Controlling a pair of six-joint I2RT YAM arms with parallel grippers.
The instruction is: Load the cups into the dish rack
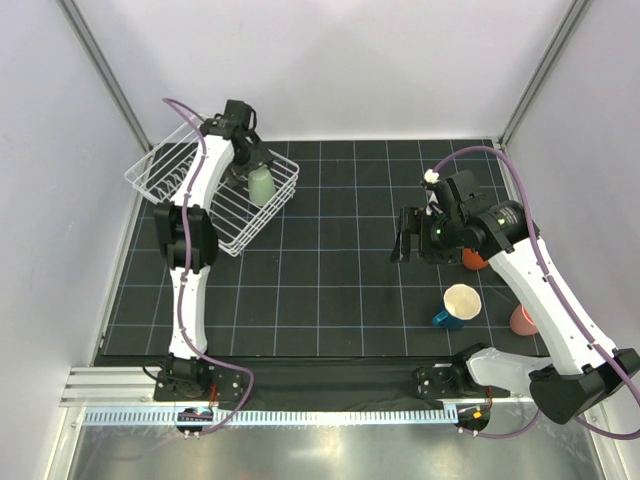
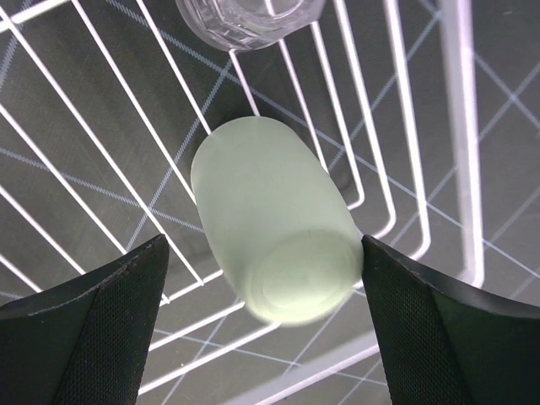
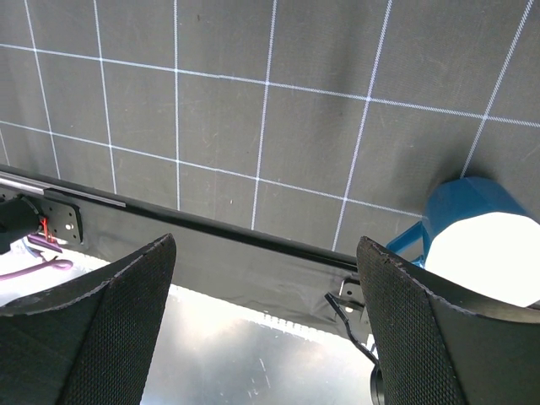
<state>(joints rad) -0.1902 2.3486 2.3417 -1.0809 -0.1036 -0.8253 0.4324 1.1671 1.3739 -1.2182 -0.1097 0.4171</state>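
Two grippers, both spread wide, nothing clamped in either. Left gripper [image 2: 263, 245] over the dish rack [image 2: 460, 126], fingers [image 2: 93, 337] far apart. Pale green cup [image 2: 261, 211] straight below, between those fingers, standing upside down on the rack wires, base turned up toward the wrist camera. Close against the right finger, well apart from the left one; actual contact impossible to tell. Clear glass [image 2: 249, 17] just beyond the fingertips, also inside the rack.

Right gripper [image 3: 266, 329] above bare table [image 3: 219, 126], jaws wide and empty. Dark blue mug [image 3: 468, 224] just past the right fingertip, upright on the table, cream inside facing up, handle on the side nearer the gap between the fingers. Orange cup [image 1: 473, 261] behind the right gripper, half hidden under the arm. Pink cup [image 1: 522, 320] to the right of the mug, beside the arm's long link. Rack well off to the left of the right gripper, across the table.
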